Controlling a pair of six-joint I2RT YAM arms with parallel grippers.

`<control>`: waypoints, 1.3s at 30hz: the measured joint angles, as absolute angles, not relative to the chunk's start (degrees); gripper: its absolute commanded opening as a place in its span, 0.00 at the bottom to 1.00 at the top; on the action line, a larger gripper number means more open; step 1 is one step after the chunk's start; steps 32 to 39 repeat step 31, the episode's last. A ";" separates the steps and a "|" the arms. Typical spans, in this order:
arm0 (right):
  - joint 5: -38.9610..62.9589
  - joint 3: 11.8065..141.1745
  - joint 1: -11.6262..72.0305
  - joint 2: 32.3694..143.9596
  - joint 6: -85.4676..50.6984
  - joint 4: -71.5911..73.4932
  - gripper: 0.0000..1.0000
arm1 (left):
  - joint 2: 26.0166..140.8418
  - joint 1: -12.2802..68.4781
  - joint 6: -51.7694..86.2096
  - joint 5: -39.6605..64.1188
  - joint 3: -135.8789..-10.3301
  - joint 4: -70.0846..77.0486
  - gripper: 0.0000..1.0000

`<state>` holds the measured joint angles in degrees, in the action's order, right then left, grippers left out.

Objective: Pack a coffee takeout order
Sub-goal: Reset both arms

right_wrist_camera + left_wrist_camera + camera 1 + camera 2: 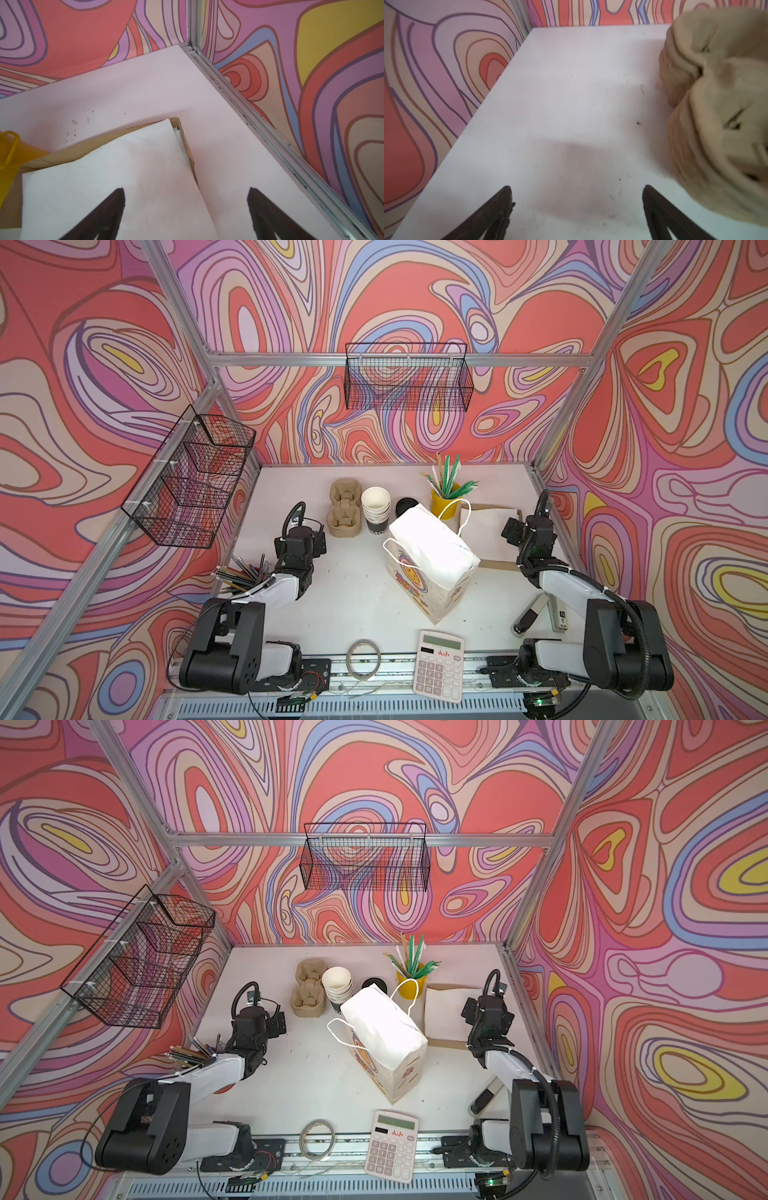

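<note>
The white handled paper bag (pixel 432 560) (pixel 384 1040) stands in mid-table, leaning toward the back, prints showing on its lower front. Behind it the black lidded cup (pixel 406 505) (pixel 372 984) is partly hidden. The tan pulp carrier (pixel 344 508) (pixel 309 989) lies at the back left and fills one side of the left wrist view (pixel 716 104). My left gripper (pixel 316 541) (pixel 576 188) is open over bare table beside the carrier. My right gripper (pixel 513 531) (pixel 186 189) is open over flat white paper (pixel 114 176), holding nothing.
A stack of lidless white-lined cups (pixel 376 508) stands between carrier and black cup. The yellow straw pot (pixel 444 499) is behind the bag. Flat bags on cardboard (pixel 490 526) lie right. Calculator (pixel 439 666), tape roll (pixel 363 657) and pen holder (pixel 241 572) sit near the front.
</note>
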<state>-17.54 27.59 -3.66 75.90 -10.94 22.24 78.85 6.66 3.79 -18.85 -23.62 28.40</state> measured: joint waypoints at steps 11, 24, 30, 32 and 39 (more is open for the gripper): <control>-21.21 22.15 9.26 95.24 -2.09 54.46 0.98 | 88.58 4.62 0.16 -11.18 -19.14 49.63 1.00; -19.42 22.09 4.64 97.62 -2.66 64.23 0.98 | 88.60 2.24 0.45 -7.29 -21.54 49.52 1.00; -19.07 22.09 4.62 97.69 -2.68 64.77 0.98 | 88.60 2.24 0.47 -7.25 -21.54 49.56 1.00; -18.98 21.98 4.62 97.69 -2.66 65.04 0.98 | 88.60 2.24 0.47 -7.27 -21.54 49.54 1.00; -18.98 21.98 4.62 97.69 -2.66 65.04 0.98 | 88.60 2.24 0.47 -7.27 -21.54 49.54 1.00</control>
